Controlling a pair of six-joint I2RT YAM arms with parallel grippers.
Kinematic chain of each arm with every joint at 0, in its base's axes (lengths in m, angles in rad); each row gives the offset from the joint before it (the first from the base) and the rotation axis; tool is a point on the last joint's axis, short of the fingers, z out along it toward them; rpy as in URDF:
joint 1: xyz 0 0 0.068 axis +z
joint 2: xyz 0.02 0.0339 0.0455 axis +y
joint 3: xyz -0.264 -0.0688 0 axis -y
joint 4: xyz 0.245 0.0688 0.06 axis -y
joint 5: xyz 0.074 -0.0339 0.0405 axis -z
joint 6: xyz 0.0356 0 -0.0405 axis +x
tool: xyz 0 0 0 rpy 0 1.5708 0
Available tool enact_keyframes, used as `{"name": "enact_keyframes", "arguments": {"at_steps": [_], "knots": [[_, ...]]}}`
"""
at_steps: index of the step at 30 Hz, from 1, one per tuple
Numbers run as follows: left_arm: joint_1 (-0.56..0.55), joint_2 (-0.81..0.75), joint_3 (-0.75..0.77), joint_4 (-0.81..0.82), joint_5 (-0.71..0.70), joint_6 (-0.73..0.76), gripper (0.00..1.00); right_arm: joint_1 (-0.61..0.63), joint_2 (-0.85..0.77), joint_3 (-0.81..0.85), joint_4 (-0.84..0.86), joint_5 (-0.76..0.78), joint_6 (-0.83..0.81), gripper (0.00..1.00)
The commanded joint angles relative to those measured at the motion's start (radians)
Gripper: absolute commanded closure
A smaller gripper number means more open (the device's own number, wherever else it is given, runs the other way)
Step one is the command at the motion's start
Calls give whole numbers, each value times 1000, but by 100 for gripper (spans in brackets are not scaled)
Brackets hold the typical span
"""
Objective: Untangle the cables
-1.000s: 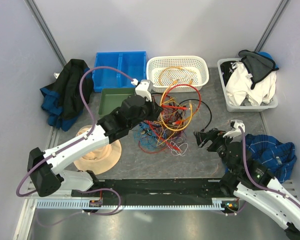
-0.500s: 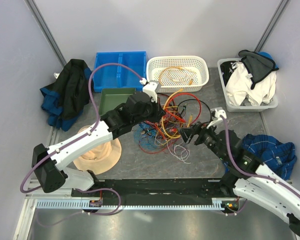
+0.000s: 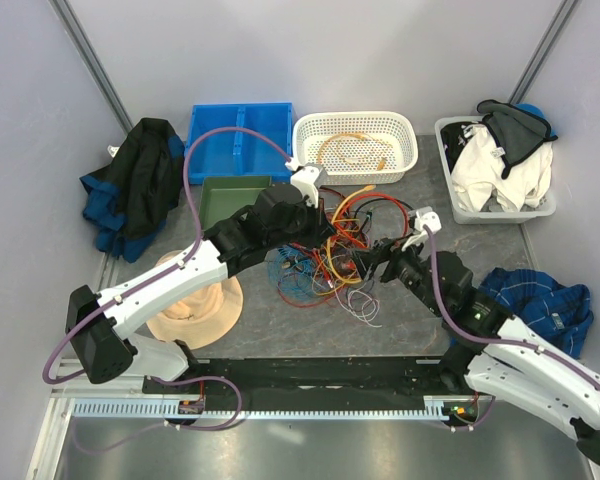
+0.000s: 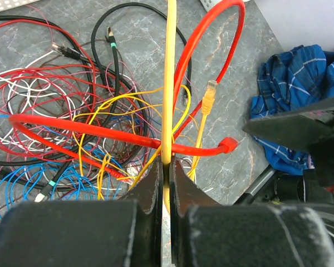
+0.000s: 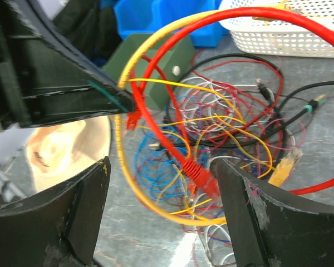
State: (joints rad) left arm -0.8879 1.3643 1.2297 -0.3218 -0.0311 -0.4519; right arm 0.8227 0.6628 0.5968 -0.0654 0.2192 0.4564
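- Table [image 3: 400, 322]: grey marbled surface. It carries the white basket [image 3: 356, 146], the reference for every position below.
- Left arm [image 3: 180, 275]: reaches in from the near left of the basket. The left gripper [image 4: 166, 167] sits just on the near side of the basket's left end. Its fingers are pressed together on a yellow cable [image 4: 168, 83], which runs straight up from between them.
- Right arm [image 3: 510, 350]: reaches in from the near right of the basket. The right gripper [image 5: 161, 164] is on the near side of the basket, at the right edge of the tangle. Its fingers are spread wide and clamp nothing.
- Cables [image 3: 325, 262]: a tangle of red, yellow, blue, black and white wires on the table, just on the near side of the basket and between the two grippers. One yellow coil lies inside the basket.
- Blue bin [image 3: 238, 140]: just beside the basket's left end.
- Grey bin [image 3: 458, 213]: to the right of the basket, filled with clothes.
- Hat [image 3: 195, 305]: near left of the basket, well apart.
- Green tray [image 3: 225, 198]: near the basket's near-left corner.
- Red cable [image 4: 100, 132]: a thick loop crossing the yellow cable. Its plug end lies in the gap of the right gripper; contact cannot be told.
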Motion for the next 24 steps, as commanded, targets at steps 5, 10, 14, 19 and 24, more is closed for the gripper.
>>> {"name": "enact_keyframes", "arguments": {"at_steps": [5,10,14,19,24], "knots": [[-3,-42,7,18,28,18,98,1,145,103,9,36,-122,24],[-3,-41,5,7,28,22,98,1,189,120,16,25,-108,76],[-3,-42,28,-69,-30,41,41,1,118,146,-17,66,-87,100],[-3,-63,37,-158,-168,51,0,1,90,259,-160,81,-88,100],[-2,-132,-13,-169,-334,2,0,1,83,334,-261,74,-59,100]]}}
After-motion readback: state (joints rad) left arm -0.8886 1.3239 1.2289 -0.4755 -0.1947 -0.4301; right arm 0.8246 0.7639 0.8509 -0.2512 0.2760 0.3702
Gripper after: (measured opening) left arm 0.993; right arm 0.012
